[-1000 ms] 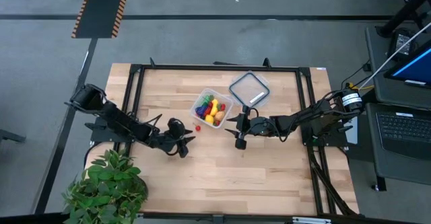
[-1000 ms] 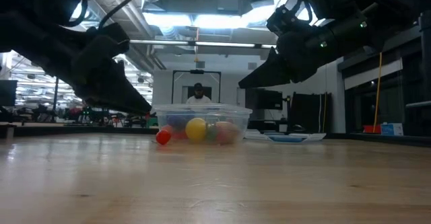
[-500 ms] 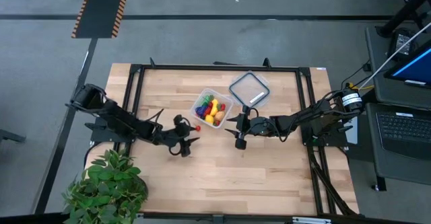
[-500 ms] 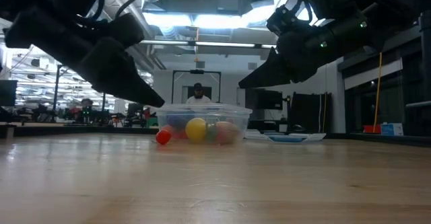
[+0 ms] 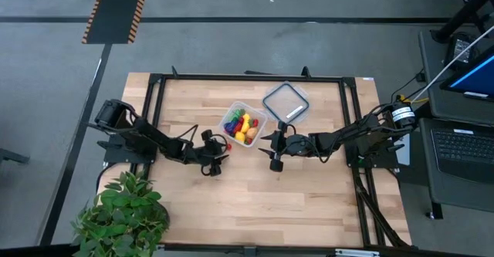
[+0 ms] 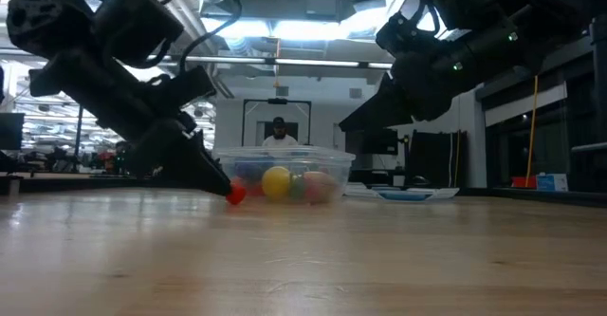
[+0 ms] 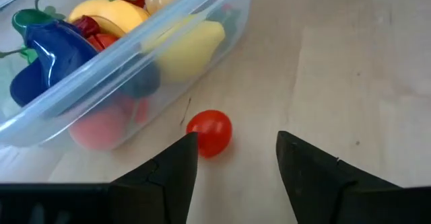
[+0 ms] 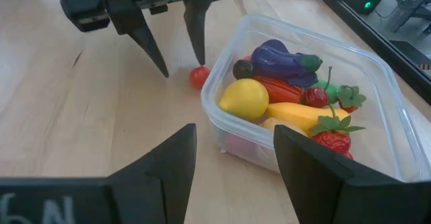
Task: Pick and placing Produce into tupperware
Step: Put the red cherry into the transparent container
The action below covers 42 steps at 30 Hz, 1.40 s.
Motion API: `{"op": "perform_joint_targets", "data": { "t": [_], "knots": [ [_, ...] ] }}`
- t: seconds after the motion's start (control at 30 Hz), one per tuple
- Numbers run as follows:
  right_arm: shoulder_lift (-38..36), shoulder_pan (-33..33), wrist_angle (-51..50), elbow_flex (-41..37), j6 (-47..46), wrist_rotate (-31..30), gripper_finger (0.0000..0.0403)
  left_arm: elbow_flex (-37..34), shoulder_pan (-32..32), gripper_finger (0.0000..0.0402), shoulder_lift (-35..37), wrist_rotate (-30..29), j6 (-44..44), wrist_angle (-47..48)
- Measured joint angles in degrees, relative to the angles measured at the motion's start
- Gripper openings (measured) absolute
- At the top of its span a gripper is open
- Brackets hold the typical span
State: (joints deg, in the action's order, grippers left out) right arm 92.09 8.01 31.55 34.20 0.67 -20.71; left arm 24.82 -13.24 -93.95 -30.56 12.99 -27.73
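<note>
Red tomato (image 7: 209, 132) being framed by the left pincer (image 7: 236, 158)
Fingers being held apart; right pincer (image 8: 232, 158) released beside the tupperware (image 8: 377, 89).

Left claw (image 8: 176, 52) open, tips beside red produce (image 8: 199, 75) on desk (image 8: 81, 130), seemingly touching full tupperware (image 8: 387, 116). Right claw (image 8: 232, 167) open.

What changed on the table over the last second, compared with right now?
The left gripper moved across the table toward the tupperware and came down low, its open fingers now close by the small red produce piece lying outside the tub. It has not gripped it. The red piece shifted slightly to the right; the tub with its contents, the lid and the right gripper stayed put.
</note>
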Motion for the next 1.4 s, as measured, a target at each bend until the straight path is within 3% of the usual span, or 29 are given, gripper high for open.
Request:
{"op": "perform_joint_targets", "data": {
  "t": [0.43, 0.63, 1.17, 1.4],
  "knots": [
    [0.0, 0.0, -0.3, 0.0, -0.1, 0.0, 0.02, 1.2, 4.2, 0.0192, -1.4, 0.0, -1.6, 0.0],
    [0.0, 0.0, -0.3, 0.0, 0.0, 0.0, 0.02, 1.2, 5.5, 0.0192, -1.4, 5.6, -1.6, 0.1],
    [0.0, 0.0, -0.2, 0.0, -0.1, 0.0, 0.02, 1.2, 7.3, 0.0192, -1.3, 9.1, -1.6, 0.1],
    [0.0, 0.0, -0.3, 0.0, -0.2, 0.0, 0.02, 1.2, 7.3, 0.0151, -1.3, 9.1, -1.3, 0.1]
  ]
}}
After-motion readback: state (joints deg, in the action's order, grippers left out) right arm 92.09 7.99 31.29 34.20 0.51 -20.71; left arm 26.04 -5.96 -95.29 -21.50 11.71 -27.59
